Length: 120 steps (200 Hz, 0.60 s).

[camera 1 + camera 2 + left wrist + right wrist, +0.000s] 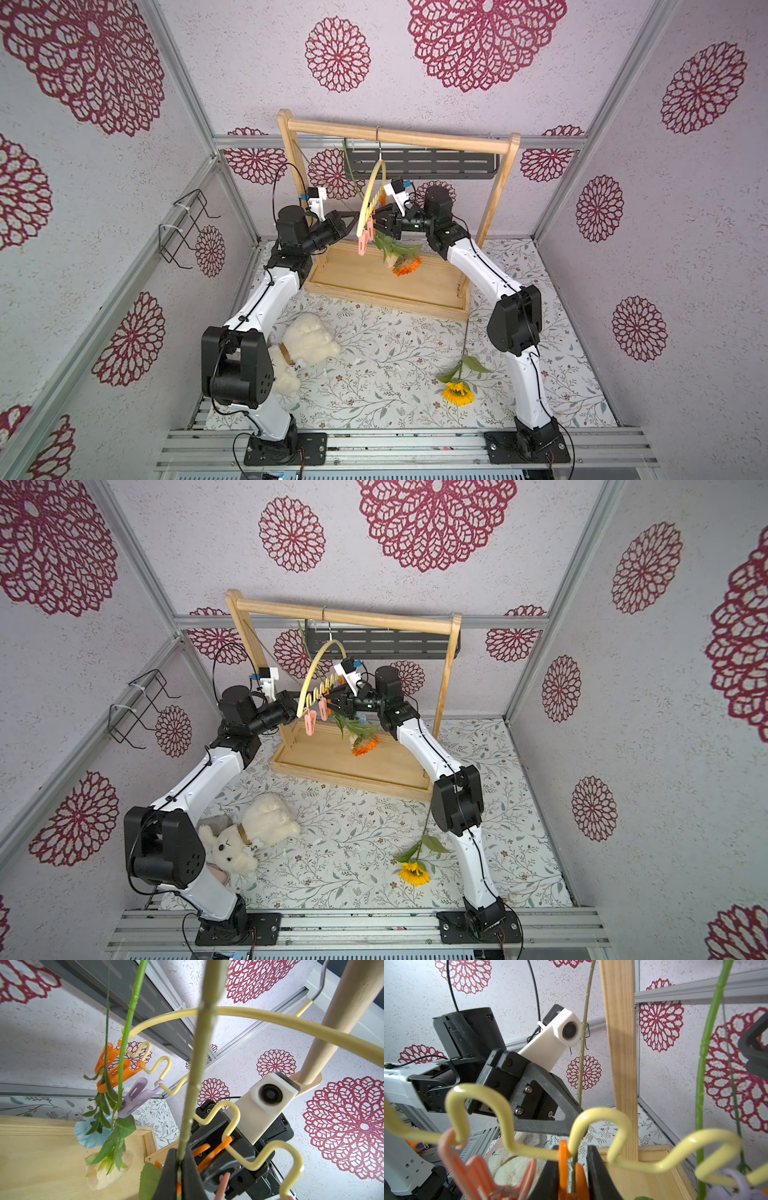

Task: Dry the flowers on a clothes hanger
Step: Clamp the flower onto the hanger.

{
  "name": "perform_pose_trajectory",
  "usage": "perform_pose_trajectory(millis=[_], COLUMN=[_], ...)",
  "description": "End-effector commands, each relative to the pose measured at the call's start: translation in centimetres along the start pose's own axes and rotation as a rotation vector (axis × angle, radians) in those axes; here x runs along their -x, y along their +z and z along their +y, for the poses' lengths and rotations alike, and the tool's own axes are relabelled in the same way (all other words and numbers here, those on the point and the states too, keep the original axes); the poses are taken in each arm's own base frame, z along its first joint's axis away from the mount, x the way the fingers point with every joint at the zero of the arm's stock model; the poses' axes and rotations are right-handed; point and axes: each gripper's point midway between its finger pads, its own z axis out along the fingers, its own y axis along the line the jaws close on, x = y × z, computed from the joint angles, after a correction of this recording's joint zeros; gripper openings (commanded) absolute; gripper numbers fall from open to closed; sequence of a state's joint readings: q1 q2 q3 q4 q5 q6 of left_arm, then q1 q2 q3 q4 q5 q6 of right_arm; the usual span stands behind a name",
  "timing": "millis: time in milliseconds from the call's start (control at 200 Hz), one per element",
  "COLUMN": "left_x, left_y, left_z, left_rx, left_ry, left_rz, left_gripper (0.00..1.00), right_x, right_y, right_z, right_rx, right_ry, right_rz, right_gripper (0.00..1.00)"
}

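The clothes hanger (270,1019) hangs by its hook from the wooden rack (436,138) above the counter (374,374). Three flowers dangle head-down at it: gerbera (407,266), rose (99,1172), carnation (87,1136) — the sunflower (457,392) lies on the counter. The left pincer (179,1159) is clamped on the gerbera's stem; the right pincer (572,1153) squeezes an orange clothespin (563,1159) around that stem.
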State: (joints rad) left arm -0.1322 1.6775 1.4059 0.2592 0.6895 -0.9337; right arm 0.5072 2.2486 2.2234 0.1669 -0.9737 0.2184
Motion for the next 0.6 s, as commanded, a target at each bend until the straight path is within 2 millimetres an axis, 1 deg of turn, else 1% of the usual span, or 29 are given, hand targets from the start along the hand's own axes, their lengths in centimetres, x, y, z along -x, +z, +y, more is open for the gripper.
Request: perform_pose_trajectory(millis=[0, 35, 100, 180, 240, 420, 595], left_x=[0.99, 0.92, 0.94, 0.92, 0.96, 0.91, 0.82], left_y=[-0.64, -0.60, -0.64, -0.62, -0.64, -0.60, -0.45], left_z=[-1.84, -1.84, -1.76, -1.80, -1.80, -1.61, -1.47], left_rx=[-0.047, -0.047, -0.045, -0.047, -0.047, -0.045, -0.047], left_ry=[0.034, 0.033, 0.033, 0.034, 0.035, 0.030, 0.023], left_rz=[-0.030, -0.028, -0.029, -0.029, -0.030, -0.028, -0.026], left_gripper=[0.00, 0.00, 0.00, 0.00, 0.00, 0.00, 0.00], right_x=[3.69, 3.76, 3.81, 3.77, 3.80, 3.88, 4.08], right_y=[-1.65, -1.69, -1.71, -1.69, -1.69, -1.72, -1.81], right_z=[0.43, 0.44, 0.43, 0.47, 0.47, 0.65, 0.90], right_rx=[-0.055, -0.055, -0.057, -0.055, -0.055, -0.050, -0.045], right_ry=[-0.050, -0.052, -0.050, -0.048, -0.050, -0.052, -0.060], right_rz=[-0.042, -0.043, -0.044, -0.043, -0.044, -0.042, -0.043], right_gripper=[0.04, 0.06, 0.16, 0.18, 0.22, 0.42, 0.49])
